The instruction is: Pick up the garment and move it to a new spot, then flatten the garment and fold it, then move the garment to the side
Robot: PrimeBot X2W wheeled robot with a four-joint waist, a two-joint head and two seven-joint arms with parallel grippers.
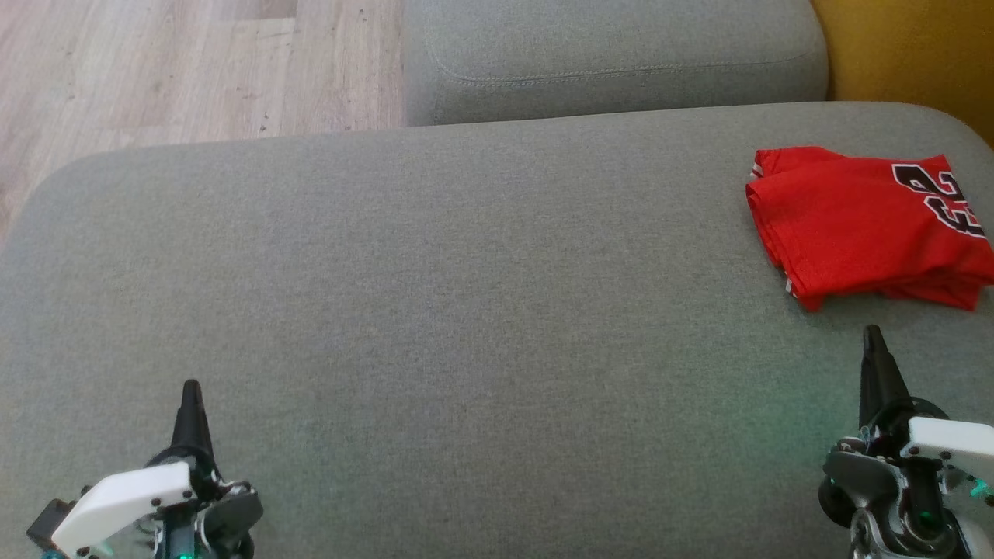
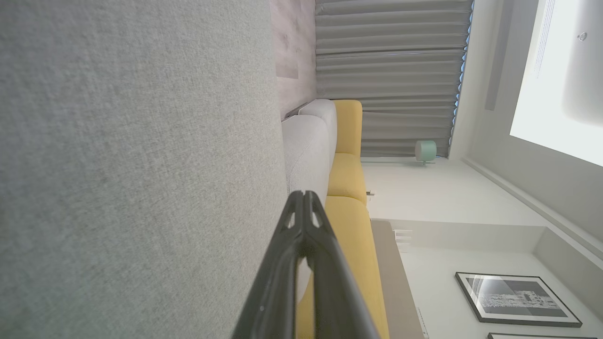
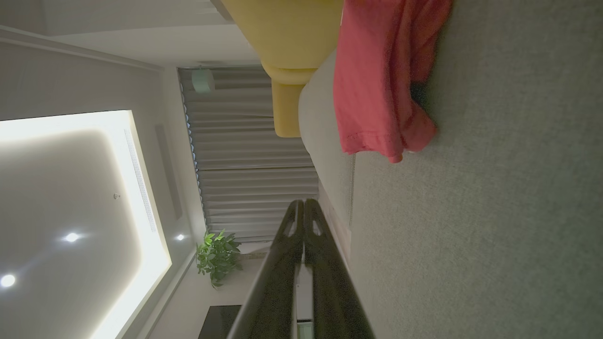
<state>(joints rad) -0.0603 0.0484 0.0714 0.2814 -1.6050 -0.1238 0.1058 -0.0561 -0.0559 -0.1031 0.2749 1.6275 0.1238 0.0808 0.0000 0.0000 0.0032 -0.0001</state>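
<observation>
One folded red garment (image 1: pixel 862 225) lies on the grey cushion (image 1: pixel 435 310).

Head view: even, soft daylight, sharp across grey cushion (image 1: pixel 466 310); faint green glow low at both sides. Left wrist view: bright, blown out at ceiling light panel (image 2: pixel 560 80). Right wrist view: dim, grainy, glare off same panel; dark shadow beneath red garment (image 3: pixel 377 84); wide-angle stretch toward edges.

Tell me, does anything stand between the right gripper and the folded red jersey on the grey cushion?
Nothing visible does. Bare grey fabric cushion lies between the shut right gripper and the folded red jersey with black numbers, which rests just ahead of it.
</observation>
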